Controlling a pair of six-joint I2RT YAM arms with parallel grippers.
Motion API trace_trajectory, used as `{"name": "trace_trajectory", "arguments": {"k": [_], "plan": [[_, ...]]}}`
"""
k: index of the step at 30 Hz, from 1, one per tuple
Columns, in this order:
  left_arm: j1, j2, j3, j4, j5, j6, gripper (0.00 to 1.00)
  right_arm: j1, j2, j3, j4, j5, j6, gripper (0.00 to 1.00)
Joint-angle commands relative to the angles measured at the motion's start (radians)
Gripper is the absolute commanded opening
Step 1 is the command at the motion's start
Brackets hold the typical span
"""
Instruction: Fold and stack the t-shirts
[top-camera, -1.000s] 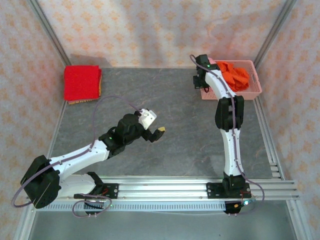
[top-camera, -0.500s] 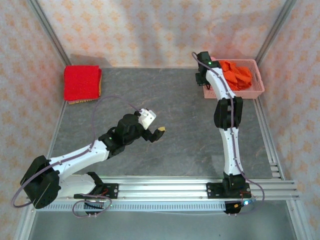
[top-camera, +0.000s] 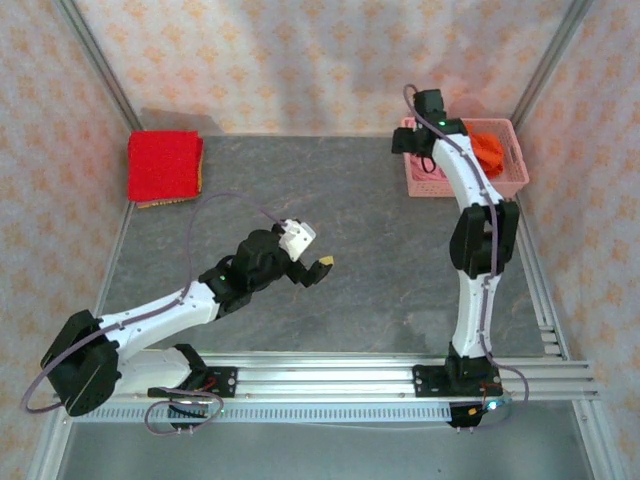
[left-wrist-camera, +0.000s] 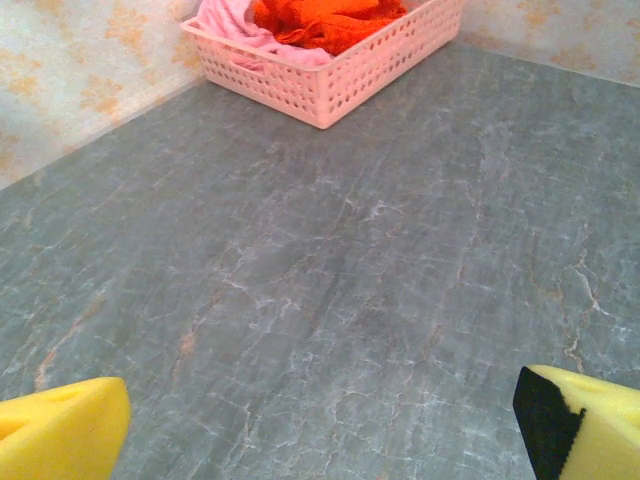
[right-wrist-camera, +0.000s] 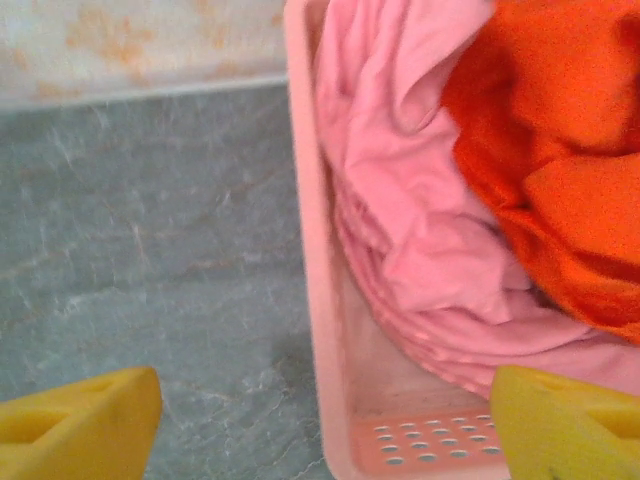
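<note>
Orange shirt bunched in basket, upper right. Right gripper, just sprung apart over its rim, empty; left gripper apart too. Needs fresh grab.

One red t-shirt, one orange t-shirt, one pink cloth, one pink basket, two robot arms.

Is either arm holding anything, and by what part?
Nothing is held. The left gripper is open over bare table; the right gripper is open astride the basket wall.
</note>
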Motion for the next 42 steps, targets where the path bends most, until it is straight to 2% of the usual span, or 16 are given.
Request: {"name": "trace_trajectory", "arguments": {"k": [1, 7, 11, 16, 18, 19, 21, 22, 24, 27, 35, 42], "plan": [[-0.015, 0.043, 0.032, 0.087, 0.043, 0.006, 1.00, -0.074, -0.042, -0.078, 0.122, 0.021, 0.099, 0.87], [-0.025, 0.116, 0.062, 0.204, 0.097, -0.067, 1.00, -0.180, 0.007, -0.110, 0.167, 0.022, 0.151, 0.89], [-0.036, 0.148, 0.079, 0.235, 0.107, -0.086, 1.00, -0.230, 0.100, -0.048, 0.144, -0.005, 0.159, 0.92], [-0.041, 0.150, 0.085, 0.242, 0.104, -0.098, 1.00, -0.247, 0.234, 0.086, 0.075, -0.044, 0.141, 0.91], [-0.041, 0.147, 0.088, 0.234, 0.103, -0.100, 1.00, -0.248, 0.274, 0.138, 0.042, -0.058, 0.136, 0.85], [-0.041, 0.144, 0.089, 0.226, 0.104, -0.101, 1.00, -0.248, 0.286, 0.155, 0.031, -0.068, 0.135, 0.78], [-0.041, 0.135, 0.090, 0.214, 0.106, -0.101, 1.00, -0.248, 0.284, 0.164, 0.022, -0.084, 0.137, 0.58], [-0.041, 0.132, 0.089, 0.209, 0.107, -0.101, 1.00, -0.248, 0.271, 0.157, 0.023, -0.089, 0.139, 0.43], [-0.041, 0.124, 0.085, 0.205, 0.105, -0.101, 1.00, -0.248, 0.231, 0.127, 0.037, -0.089, 0.140, 0.22], [-0.042, 0.122, 0.083, 0.204, 0.104, -0.101, 1.00, -0.248, 0.153, 0.069, 0.062, -0.092, 0.130, 0.01], [-0.042, 0.117, 0.062, 0.236, 0.092, -0.105, 1.00, -0.243, -0.073, -0.045, 0.128, -0.159, 0.140, 0.00], [-0.042, 0.051, 0.037, 0.214, 0.023, -0.079, 1.00, -0.185, -0.316, -0.145, 0.184, -0.206, 0.108, 0.00]]}}
